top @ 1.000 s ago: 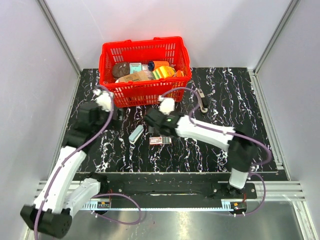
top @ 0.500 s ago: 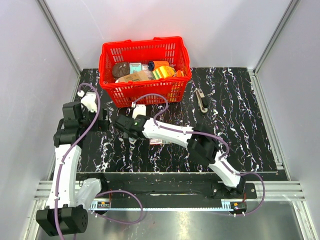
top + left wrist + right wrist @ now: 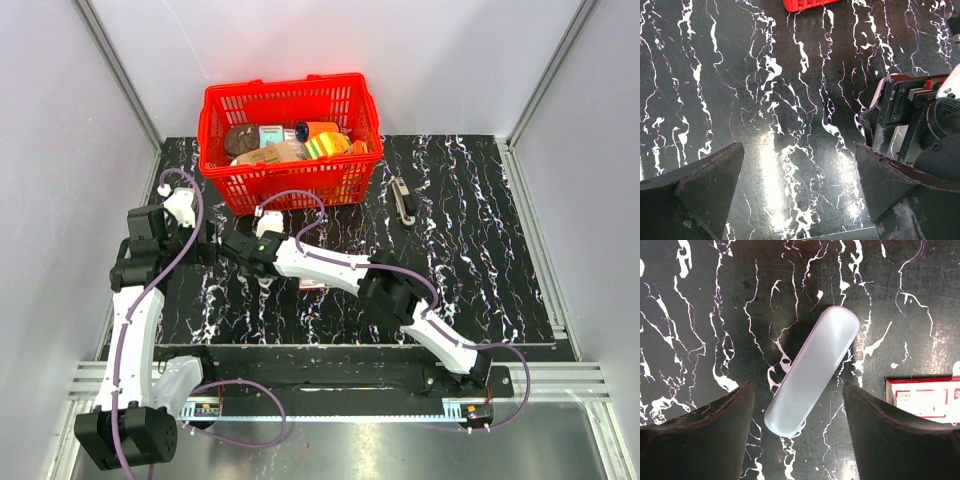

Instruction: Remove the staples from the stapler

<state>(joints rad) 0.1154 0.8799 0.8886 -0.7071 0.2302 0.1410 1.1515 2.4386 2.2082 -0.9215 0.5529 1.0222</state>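
Straddling the smooth light bar, laid 7-to-1 o'clock on the table (image 3: 700, 300), the right gripper (image 3: 797, 405) is held wide open, empty; the left gripper (image 3: 800, 150) likewise. On closing, the slanted bar may be twisted aside instead of gripped.

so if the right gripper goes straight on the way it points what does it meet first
Probably the smooth light bar, diagonal on the table between the open fingers of the right gripper. The printed box sits off to one side.
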